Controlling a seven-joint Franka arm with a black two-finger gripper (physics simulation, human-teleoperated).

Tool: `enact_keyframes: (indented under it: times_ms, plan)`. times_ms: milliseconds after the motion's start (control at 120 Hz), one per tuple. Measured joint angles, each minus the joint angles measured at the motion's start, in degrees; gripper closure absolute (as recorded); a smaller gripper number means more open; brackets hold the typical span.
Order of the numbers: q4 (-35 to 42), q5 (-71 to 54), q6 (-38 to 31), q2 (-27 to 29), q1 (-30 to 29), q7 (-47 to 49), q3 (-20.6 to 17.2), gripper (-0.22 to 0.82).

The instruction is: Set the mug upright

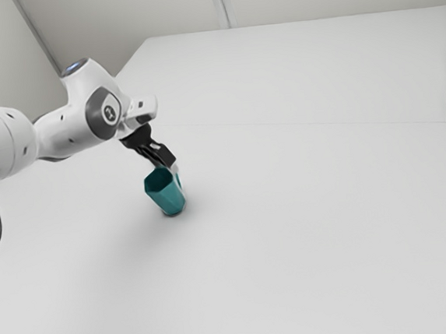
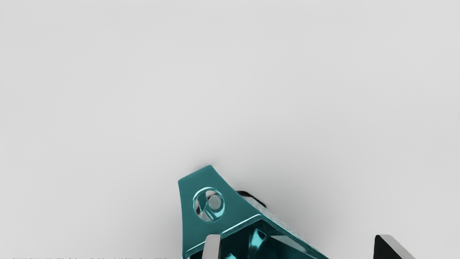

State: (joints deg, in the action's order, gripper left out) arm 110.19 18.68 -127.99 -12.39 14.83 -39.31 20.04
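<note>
Exterior view: mug left of centre in the frame, on the white table, mouth up and dark base down. Its slant runs much like the wall seams', so I judge it upright or very near it (a slight lean I could not rule out). Arm comes in from the upper left; gripper angled down at the mug's rim, on its upper-right side. Wrist view: mug at bottom centre, open mouth toward the camera, handle with its round hole projecting at the rim. Gripper wide, not closed on anything: one finger overlaps the rim where the handle joins, the other stands well apart, beyond the far wall. Whether the near one touches, cannot tell. Scene fits a mug already righted and let go, or a gripper arriving at one that needs little or no correction. Either way, good handling means small, slow motion: no sideways drift, near finger clear of wall and handle hole, since a snag there could tip the mug.
</note>
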Motion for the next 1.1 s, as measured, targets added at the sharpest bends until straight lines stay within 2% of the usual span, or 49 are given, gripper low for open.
enact_keyframes:
  times_ms: [158, 342, 658, 800, 975, 1100]
  plan:
    - [-0.95, -3.35, 0.35, 1.72, 0.03, 1.25, -0.13, 0.09]
    - [-6.48, -9.63, 4.20, 3.86, -0.50, 3.07, -1.48, 0.05]
    - [-16.42, -16.37, 14.75, 6.16, -0.76, 6.08, -1.40, 0.03]
    - [-17.95, -18.84, 18.91, 9.30, -1.92, 8.04, -2.17, 0.02]
    - [-20.51, -22.12, 23.23, 10.68, -5.29, 11.52, -5.28, 0.02]
    - [-22.26, -23.73, 26.10, 10.79, -5.61, 14.06, -5.90, 0.02]
